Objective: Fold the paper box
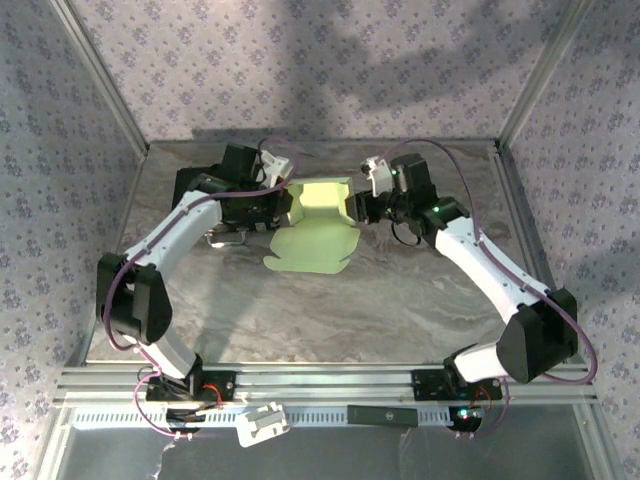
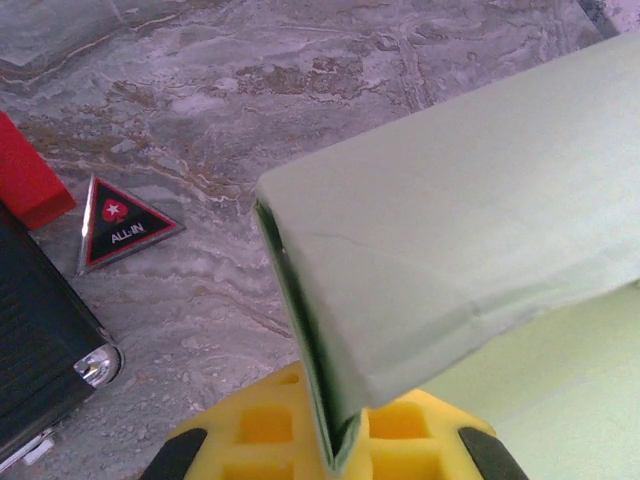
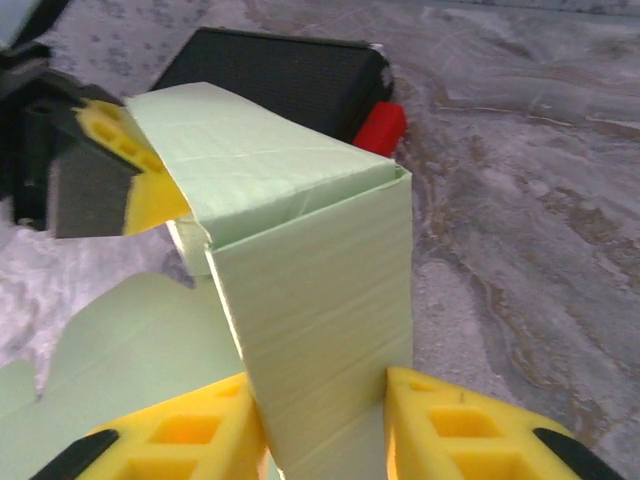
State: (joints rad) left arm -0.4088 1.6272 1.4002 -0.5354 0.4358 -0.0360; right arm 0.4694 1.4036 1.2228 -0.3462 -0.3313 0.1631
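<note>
Tabletop point(image 1: 330, 310) under paper box point(image 1: 312, 248) is grey-marbled, walls point(image 1: 330, 60) floral.

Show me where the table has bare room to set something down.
Bare: the near half of the table, from the paper box to its edge. Crowded: the far middle, where left gripper and right gripper hold it near the black case.

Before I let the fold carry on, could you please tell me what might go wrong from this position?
1. The right hand grips a raised folded section of the pale green thin cardboard box; more pressure could crush it.
2. The left hand pinches just one thin wall; pulling apart might tear it or let it slip.
3. The black rectangular case sits close behind and could snag a flap.
</note>
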